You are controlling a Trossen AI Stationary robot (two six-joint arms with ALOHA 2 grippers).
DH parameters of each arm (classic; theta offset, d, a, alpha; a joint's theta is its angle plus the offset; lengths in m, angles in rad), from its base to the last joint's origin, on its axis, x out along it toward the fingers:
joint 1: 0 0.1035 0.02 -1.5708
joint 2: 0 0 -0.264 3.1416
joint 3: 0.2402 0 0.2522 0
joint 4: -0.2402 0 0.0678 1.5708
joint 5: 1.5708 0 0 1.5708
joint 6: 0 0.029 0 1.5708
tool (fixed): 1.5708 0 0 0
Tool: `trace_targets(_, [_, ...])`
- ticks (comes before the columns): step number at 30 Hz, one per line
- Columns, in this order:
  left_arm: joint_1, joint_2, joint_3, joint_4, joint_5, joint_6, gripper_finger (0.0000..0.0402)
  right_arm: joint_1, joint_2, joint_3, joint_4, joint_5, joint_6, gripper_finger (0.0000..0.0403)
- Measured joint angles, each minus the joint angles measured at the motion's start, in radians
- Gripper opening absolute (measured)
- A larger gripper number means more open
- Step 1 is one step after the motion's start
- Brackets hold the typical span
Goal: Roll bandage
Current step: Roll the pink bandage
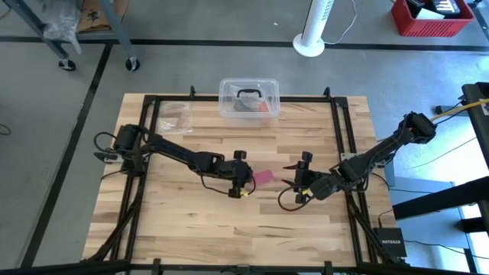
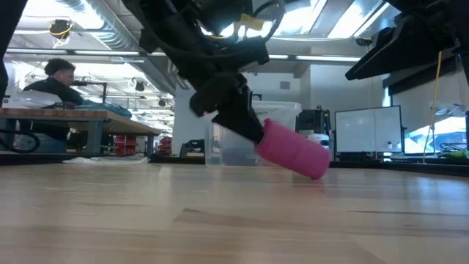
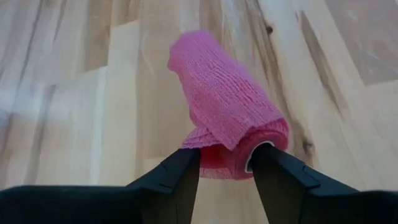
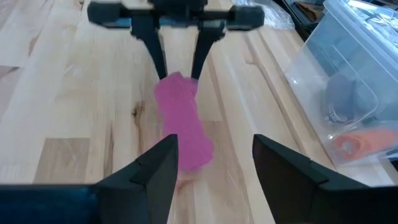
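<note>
High view, roll: the bandage (image 1: 262, 177) is held as a small pink roll above the counter (image 1: 229, 221), near its middle, between the two arms.
High view, left arm: the left gripper (image 1: 246, 179) is sitting at the roll's left end.
High view, right arm: the right gripper (image 1: 300, 177) is waiting just to the right of the roll, apart from it.
High view, box: a clear box (image 1: 249, 98) is standing at the far edge, well apart.
Low view, tilt: the bandage (image 2: 292, 149) is leaning, one end raised at the dark fingers and the other end hanging just above the wood.
Left wrist view, grip: the left fingers (image 3: 177, 177) are closed on either side of the roll's near end, pinching it; a loose layer is sagging there and may unwind.
Right wrist view, gap: the right fingers (image 4: 155, 171) are spreading wide and holding nothing, the bandage (image 4: 182, 127) hanging ahead between them; closing off-centre would probably squash or push the roll.
</note>
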Motion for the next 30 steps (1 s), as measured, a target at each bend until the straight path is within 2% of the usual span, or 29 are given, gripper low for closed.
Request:
trace_targets(5, [-0.001,-0.012,0.001,0.055,0.0,-0.027,0.0136,0.0,0.003,-0.001,0.016,-0.002,-0.008,0.0209])
trace_targets(8, [-0.001,-0.012,0.001,0.087,0.0,-0.007,0.0136,-0.001,0.031,-0.043,0.196,-0.013,-0.082,0.0209])
trace_targets(11, [-0.001,-0.008,0.001,0.085,0.0,-0.008,0.0136,-0.032,0.091,-0.1,0.395,-0.079,-0.171,0.0209])
trace_targets(15, [-0.001,-0.001,-0.006,0.086,0.0,-0.008,0.0136,-0.133,0.174,-0.123,0.494,-0.107,-0.234,0.0209])
trace_targets(20, [0.014,0.016,-0.008,0.073,0.001,-0.006,0.0136,-0.273,0.291,-0.124,0.601,-0.376,-0.29,0.0209])
trace_targets(25, [0.025,0.017,-0.008,0.064,-0.001,-0.034,0.0136,-0.335,0.386,-0.122,0.727,-0.541,-0.318,0.0209])
trace_targets(27, [0.024,0.017,-0.008,0.065,0.0,-0.039,0.0136,-0.353,0.424,-0.122,0.749,-0.544,-0.348,0.0209])
trace_targets(30, [0.023,0.017,-0.008,0.062,0.001,-0.036,0.0136,-0.376,0.45,-0.122,0.754,-0.464,-0.366,0.0209])
